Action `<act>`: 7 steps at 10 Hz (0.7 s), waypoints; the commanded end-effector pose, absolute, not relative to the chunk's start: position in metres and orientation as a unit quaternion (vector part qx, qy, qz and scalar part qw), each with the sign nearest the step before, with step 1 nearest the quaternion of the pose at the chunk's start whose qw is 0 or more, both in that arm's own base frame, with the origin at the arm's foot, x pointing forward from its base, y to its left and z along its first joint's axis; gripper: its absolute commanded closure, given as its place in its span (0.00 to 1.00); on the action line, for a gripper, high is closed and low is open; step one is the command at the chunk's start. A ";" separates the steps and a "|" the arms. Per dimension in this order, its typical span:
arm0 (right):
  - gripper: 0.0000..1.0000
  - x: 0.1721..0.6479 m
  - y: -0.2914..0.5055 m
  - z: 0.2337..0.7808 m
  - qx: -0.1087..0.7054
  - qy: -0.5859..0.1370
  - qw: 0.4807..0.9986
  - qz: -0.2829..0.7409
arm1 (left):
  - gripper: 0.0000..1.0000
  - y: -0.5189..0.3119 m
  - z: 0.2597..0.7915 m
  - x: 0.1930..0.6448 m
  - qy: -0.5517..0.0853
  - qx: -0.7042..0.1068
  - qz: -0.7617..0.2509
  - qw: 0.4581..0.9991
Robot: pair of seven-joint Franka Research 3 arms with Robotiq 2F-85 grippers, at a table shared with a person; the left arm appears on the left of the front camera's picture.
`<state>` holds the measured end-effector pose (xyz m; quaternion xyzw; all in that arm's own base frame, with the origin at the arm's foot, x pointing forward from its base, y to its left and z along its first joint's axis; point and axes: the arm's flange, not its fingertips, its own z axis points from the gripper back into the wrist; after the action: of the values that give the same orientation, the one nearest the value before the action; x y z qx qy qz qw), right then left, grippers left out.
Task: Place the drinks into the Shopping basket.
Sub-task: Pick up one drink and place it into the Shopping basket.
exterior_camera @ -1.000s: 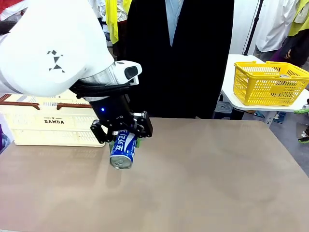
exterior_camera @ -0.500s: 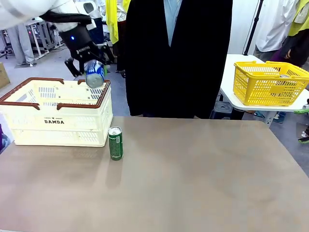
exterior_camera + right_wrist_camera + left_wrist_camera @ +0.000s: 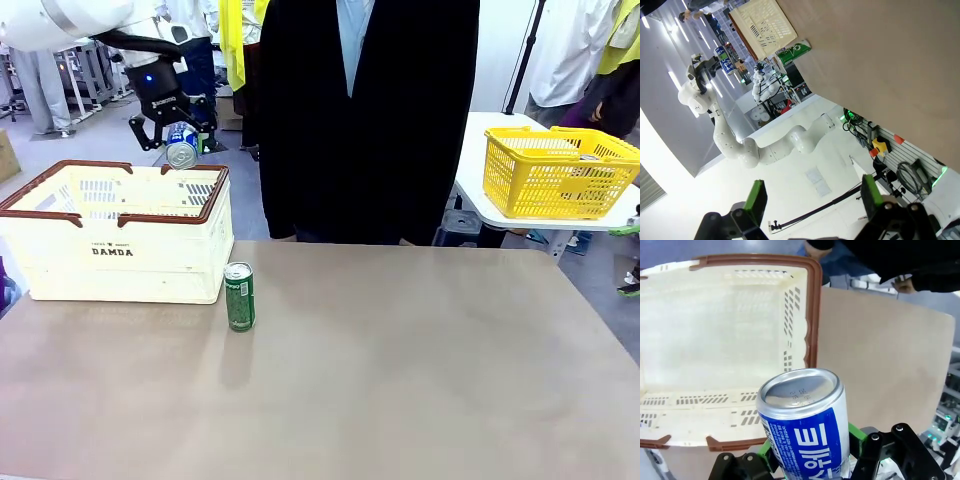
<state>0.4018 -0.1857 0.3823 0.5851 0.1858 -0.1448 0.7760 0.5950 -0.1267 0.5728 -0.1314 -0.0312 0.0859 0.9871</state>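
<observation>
One slim blue metal can (image 3: 807,430), rigid but slippery-looking, is pinched mid-body by the left gripper (image 3: 180,145) over the cream slotted basket (image 3: 120,262). The right gripper (image 3: 812,195) stands spread.

This is a robotics lab or test hall with shop ware brought in. A white jointed robot arm (image 3: 765,145) reaches out near a grey slotted wall panel (image 3: 912,150) hung with cables and a yellow box with a red button (image 3: 879,146). The plain brown tabletop (image 3: 420,380) stands on a grey hall floor (image 3: 110,135), with metal equipment racks (image 3: 95,70) behind. People in yellow vests (image 3: 235,40) stand farther off. A yellow plastic basket (image 3: 555,175) sits on a white side table (image 3: 478,205), and a cream-white slotted shopping basket (image 3: 120,250) on the tabletop.
</observation>
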 end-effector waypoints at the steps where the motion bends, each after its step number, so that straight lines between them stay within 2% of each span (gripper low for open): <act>1: 0.00 0.400 -0.182 0.385 0.581 0.185 0.778 -0.151 | 1.00 -0.133 0.578 0.585 -0.046 -0.134 0.066 0.988; 2: 0.00 0.400 -0.182 0.385 0.581 0.185 0.778 -0.151 | 1.00 -0.127 0.573 0.595 -0.031 -0.131 0.086 0.987; 3: 0.00 0.400 -0.182 0.385 0.581 0.185 0.778 -0.151 | 1.00 -0.125 0.560 0.602 -0.027 -0.110 -0.016 0.993; 5: 0.00 0.400 -0.182 0.385 0.581 0.185 0.778 -0.151 | 1.00 -0.094 0.531 0.608 -0.044 -0.104 -0.074 0.991; 7: 0.00 0.400 -0.182 0.385 0.581 0.185 0.778 -0.151 | 1.00 -0.074 0.497 0.609 -0.064 -0.135 -0.066 0.987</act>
<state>0.4018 -0.1857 0.3823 0.5851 0.1857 -0.1448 0.7760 0.6181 -0.0795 0.5067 -0.1078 -0.0423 -0.0707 0.9908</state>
